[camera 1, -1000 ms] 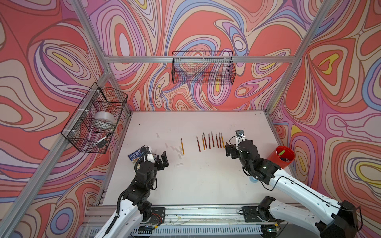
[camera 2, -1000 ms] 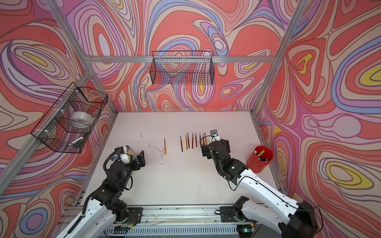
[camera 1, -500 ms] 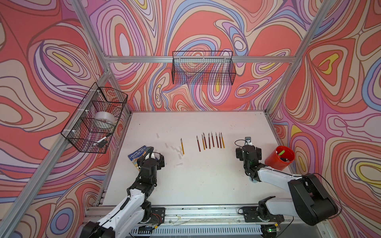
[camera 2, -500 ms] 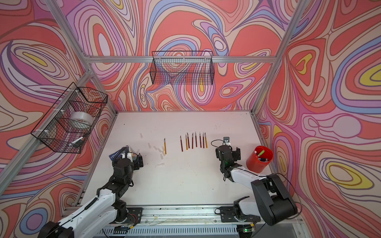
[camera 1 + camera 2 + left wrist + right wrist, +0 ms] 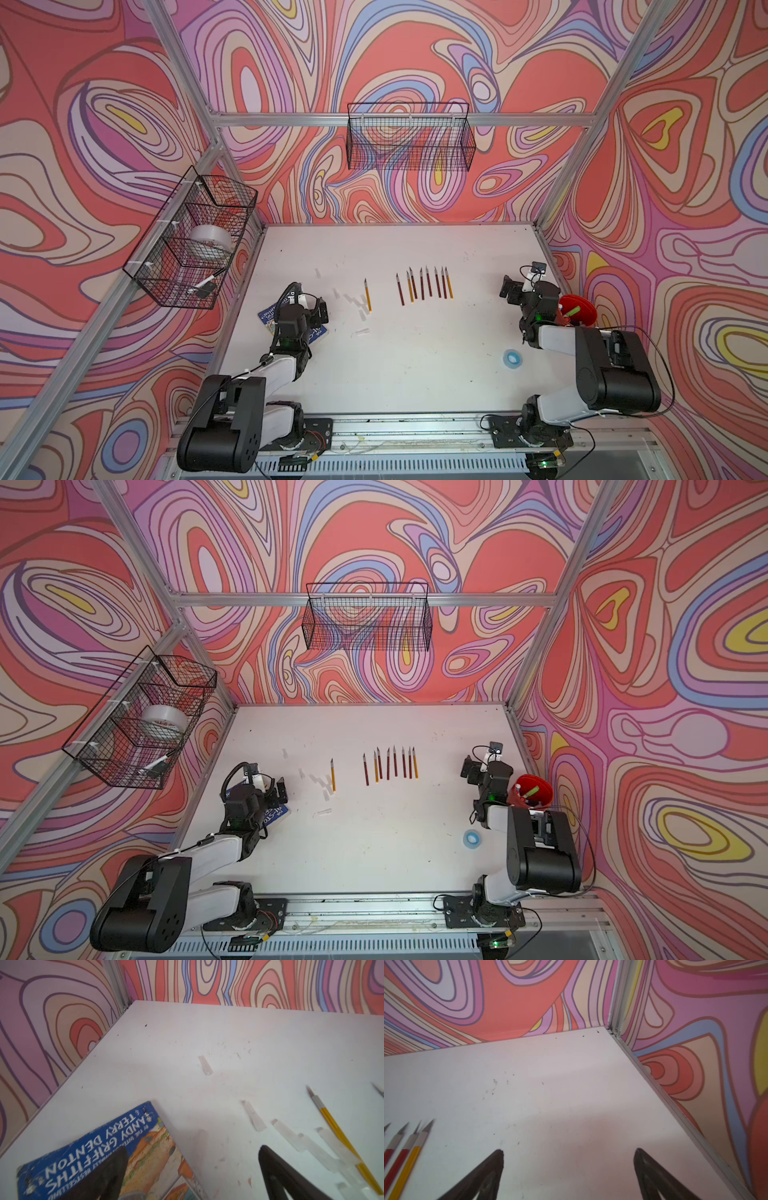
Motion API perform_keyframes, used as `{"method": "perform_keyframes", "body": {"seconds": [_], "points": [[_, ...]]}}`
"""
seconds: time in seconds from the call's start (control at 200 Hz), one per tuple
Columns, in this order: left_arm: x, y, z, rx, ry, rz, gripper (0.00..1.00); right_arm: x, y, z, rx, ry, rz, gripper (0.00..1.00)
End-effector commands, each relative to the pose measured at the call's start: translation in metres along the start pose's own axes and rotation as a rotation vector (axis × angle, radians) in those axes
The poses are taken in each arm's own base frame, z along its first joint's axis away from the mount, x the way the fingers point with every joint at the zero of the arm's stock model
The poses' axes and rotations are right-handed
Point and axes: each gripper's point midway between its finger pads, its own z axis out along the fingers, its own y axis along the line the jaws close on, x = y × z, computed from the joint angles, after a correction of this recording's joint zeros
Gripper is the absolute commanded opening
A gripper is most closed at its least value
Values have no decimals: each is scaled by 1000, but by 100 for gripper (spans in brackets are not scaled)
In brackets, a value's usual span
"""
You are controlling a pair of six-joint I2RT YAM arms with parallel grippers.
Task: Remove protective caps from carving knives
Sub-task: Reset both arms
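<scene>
Several carving knives (image 5: 424,284) lie in a row at mid-table with bare grey tips, seen in both top views (image 5: 390,764). One yellow knife (image 5: 368,295) lies apart to their left. Several loose protective caps (image 5: 353,301) lie scattered beside it, and another cap (image 5: 361,331) lies nearer the front. My left gripper (image 5: 321,309) hangs open and empty over a book's edge, left of the caps. In the left wrist view the gripper (image 5: 193,1148) faces caps (image 5: 254,1115) and the yellow knife (image 5: 336,1126). My right gripper (image 5: 509,286) stands open and empty right of the row. In its wrist view the gripper (image 5: 569,1150) is over bare table, knife tips (image 5: 406,1147) to one side.
A blue book (image 5: 270,318) lies under the left arm. A blue tape ring (image 5: 512,358) and a red cup (image 5: 579,309) sit by the right arm. Wire baskets hang on the left wall (image 5: 191,245) and back wall (image 5: 409,137).
Both arms have sunk lower over the table. The right gripper has moved right, away from the knife row. Both grippers stayed open.
</scene>
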Motion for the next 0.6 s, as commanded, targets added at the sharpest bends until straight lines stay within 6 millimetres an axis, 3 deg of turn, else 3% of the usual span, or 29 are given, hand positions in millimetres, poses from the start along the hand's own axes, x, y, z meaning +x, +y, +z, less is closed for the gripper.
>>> {"method": "perform_keyframes", "body": {"seconds": [0.0, 0.06, 0.12, 0.155, 0.25, 0.32, 0.391, 0.451, 0.501, 0.536, 0.571, 0.596], "points": [[-10, -2, 4, 26, 1, -28, 100, -7, 34, -18, -193, -157, 52, 98], [-7, 9, 1, -37, 18, -26, 100, 5, 21, -11, -123, -199, 90, 98], [-8, 11, -4, -41, 3, 14, 100, 12, 26, -16, -146, -186, 73, 98], [-9, 14, -8, -53, -21, 16, 100, 14, 19, -9, -100, -152, 89, 98], [-5, 22, -15, -97, 3, 24, 100, 14, 27, 1, -102, -116, 59, 98], [-10, 17, -19, -60, -51, 36, 100, 13, 32, 5, -117, -110, 42, 98], [-23, 4, -30, 24, -235, 41, 100, 14, 34, 8, -125, -88, 34, 98], [-21, 12, -18, -23, -252, 18, 100, 14, 34, 7, -125, -96, 36, 98], [-7, 13, 8, -18, -189, 2, 100, 14, 34, 8, -126, -94, 36, 99], [-9, 8, 21, 11, -205, 20, 100, 14, 34, 7, -126, -98, 35, 98], [6, 5, 25, 30, -93, 30, 100, 14, 34, 7, -125, -94, 37, 99], [6, 5, 26, 28, -31, 25, 100, 14, 34, 7, -123, -96, 34, 98]]}}
